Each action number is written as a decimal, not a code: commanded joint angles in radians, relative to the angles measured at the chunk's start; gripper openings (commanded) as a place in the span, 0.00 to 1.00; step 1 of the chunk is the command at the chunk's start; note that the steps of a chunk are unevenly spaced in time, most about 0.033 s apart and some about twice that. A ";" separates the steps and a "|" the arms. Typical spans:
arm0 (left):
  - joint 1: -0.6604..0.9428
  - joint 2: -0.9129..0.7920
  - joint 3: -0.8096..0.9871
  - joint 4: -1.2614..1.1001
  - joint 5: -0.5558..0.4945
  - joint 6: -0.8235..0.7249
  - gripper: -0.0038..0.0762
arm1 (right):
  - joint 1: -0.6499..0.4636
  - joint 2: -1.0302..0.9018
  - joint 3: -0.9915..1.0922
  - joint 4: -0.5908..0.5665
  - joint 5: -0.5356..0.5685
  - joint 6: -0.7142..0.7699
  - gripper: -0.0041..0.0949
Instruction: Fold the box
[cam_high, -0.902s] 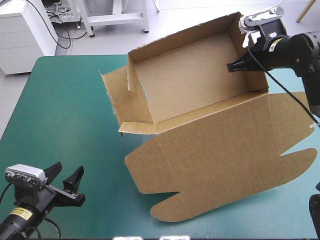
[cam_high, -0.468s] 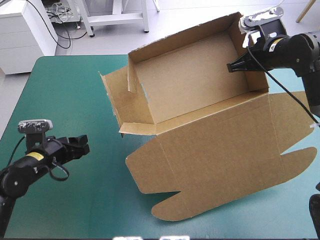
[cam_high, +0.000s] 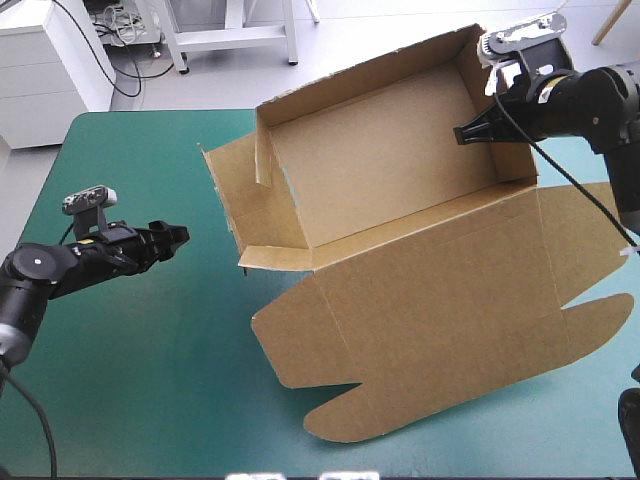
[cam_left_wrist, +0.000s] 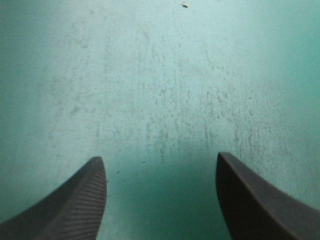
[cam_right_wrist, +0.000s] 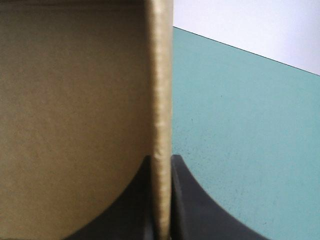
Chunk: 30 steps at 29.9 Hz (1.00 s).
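- Across the far half of the teal-green surface (cam_high: 130, 180) sits the brown box (cam_high: 390, 170). It forms an open tray, with its lid (cam_high: 440, 320) lying flat toward the near edge.
- The tray's far wall (cam_high: 360, 78) and right wall (cam_high: 473, 75) stand raised, and the inside of the tray is bare board.
- On the tray's left side a narrow flap (cam_high: 263, 150) stands upright. A wider side flap (cam_high: 232, 195) sticks out beside it, raised off the surface.
- The lid ends in two rounded tabs. One tab (cam_high: 335, 420) is at its near left corner, and the other (cam_high: 600, 318) reaches toward the surface's right edge.
- The right claw (cam_high: 468, 133) comes in from the right, above the tray, and is clamped almost fully closed on the top of the right wall.
- From the right wrist, the wall's cut edge runs straight up between the two black fingers (cam_right_wrist: 185, 190), which pinch it from both sides. The tray's inner face lies to one side of that edge and bare teal-green cover to the other.
- The left claw (cam_high: 178, 238) hangs low over the bare cover on the left. It points toward the box's wider side flap and is near it but not touching.
- From the left wrist, its two black fingers (cam_left_wrist: 75, 200) stand wide apart with nothing held, and only teal-green cover shows between and ahead of them.
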 joint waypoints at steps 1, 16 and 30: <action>0.026 0.085 -0.033 -0.308 0.032 0.224 0.62 | -0.001 -0.041 -0.031 0.013 -0.066 0.004 0.02; -0.053 0.359 -0.033 -0.884 0.479 0.689 0.62 | -0.001 -0.018 -0.031 0.052 -0.066 0.001 0.02; -0.128 0.309 -0.033 -0.966 0.604 0.733 0.62 | -0.001 0.076 -0.031 0.058 -0.066 0.005 0.02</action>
